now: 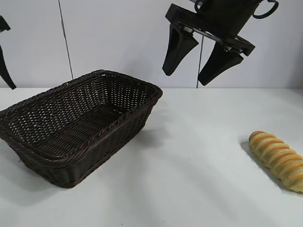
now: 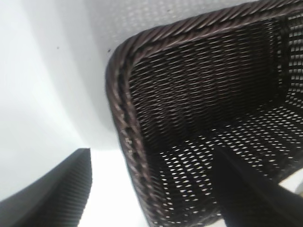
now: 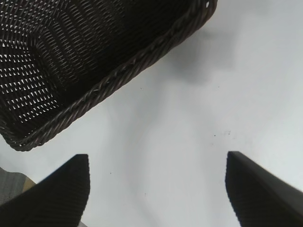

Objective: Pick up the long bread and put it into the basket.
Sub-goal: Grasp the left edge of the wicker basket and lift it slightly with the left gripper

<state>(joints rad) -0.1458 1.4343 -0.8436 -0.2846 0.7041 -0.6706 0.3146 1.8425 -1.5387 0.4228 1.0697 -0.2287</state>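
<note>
The ridged golden-yellow long bread [image 1: 279, 161] lies at the white surface [image 1: 199, 179]'s right edge, well apart from the dark woven wicker basket [image 1: 118, 130] at left, open-fingered right gripper [image 1: 202, 56] high between them, left gripper [image 2: 156, 189] open-fingered too.

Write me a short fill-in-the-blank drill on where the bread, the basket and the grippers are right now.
1. The long bread lies on the ___.
2. The basket holds ___.
3. The right gripper hangs in the air, jaws ___.
4. The left gripper hovers over the basket's ___.

Missing words: table; nothing; open; rim
</note>
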